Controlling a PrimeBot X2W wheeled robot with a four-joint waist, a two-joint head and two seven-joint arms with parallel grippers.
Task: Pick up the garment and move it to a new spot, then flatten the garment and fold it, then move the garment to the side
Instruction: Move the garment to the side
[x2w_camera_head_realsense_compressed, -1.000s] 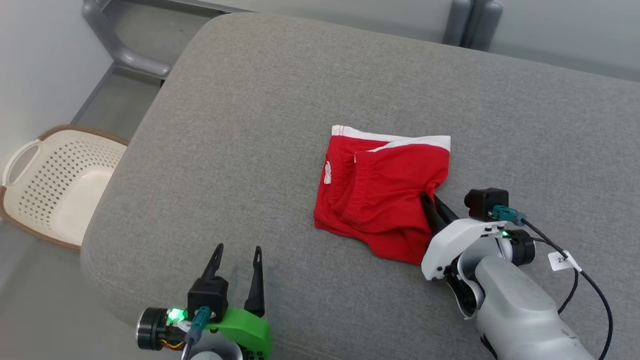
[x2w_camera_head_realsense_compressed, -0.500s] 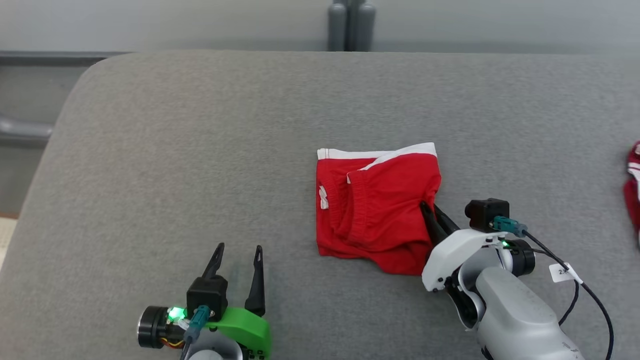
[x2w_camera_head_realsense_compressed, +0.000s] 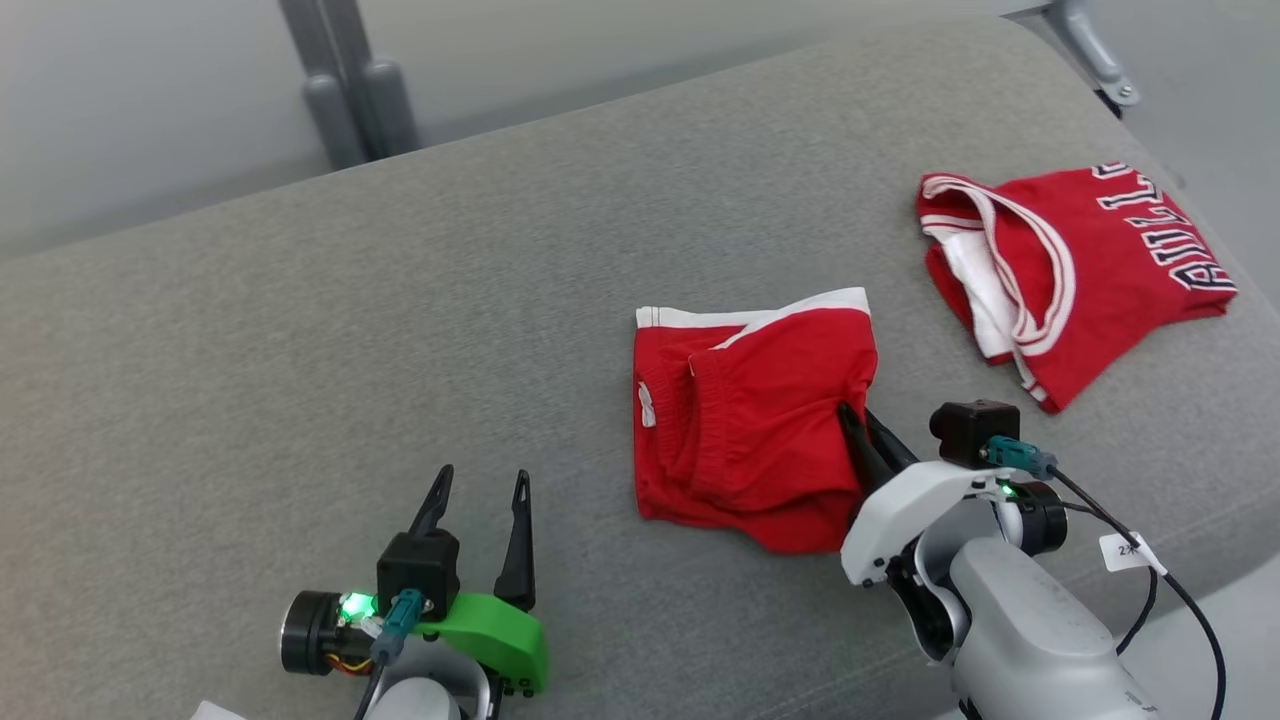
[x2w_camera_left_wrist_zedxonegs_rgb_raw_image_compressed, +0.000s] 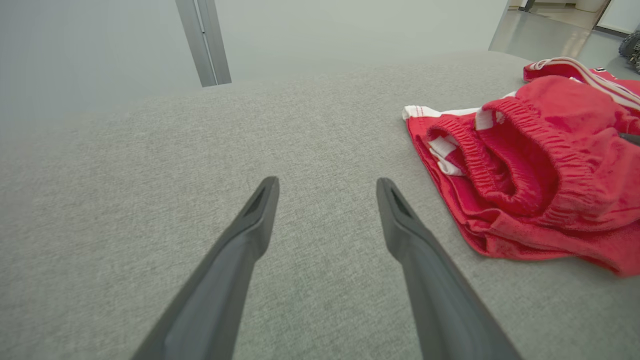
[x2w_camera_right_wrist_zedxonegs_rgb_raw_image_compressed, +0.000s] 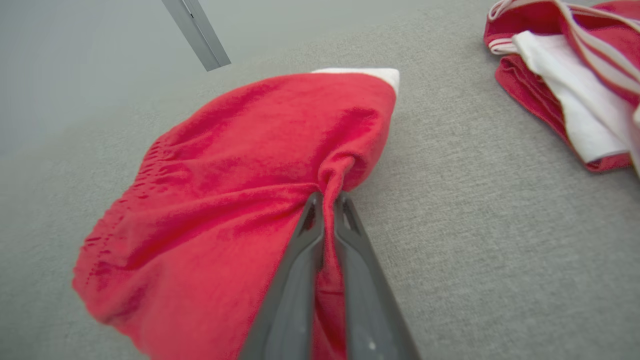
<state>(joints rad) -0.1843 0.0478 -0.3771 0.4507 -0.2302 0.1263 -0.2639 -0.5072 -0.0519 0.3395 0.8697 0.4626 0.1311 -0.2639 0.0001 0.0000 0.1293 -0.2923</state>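
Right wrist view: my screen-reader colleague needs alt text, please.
The right gripper is shut on a bunched fold of the red shorts, which lie on a grey cushion. A red and white jersey lies apart at the upper right.

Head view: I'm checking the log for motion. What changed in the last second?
The camera swung right: the basket left the picture and a jersey came in. The right gripper stays shut on the shorts; the left gripper stays open, apart from them.
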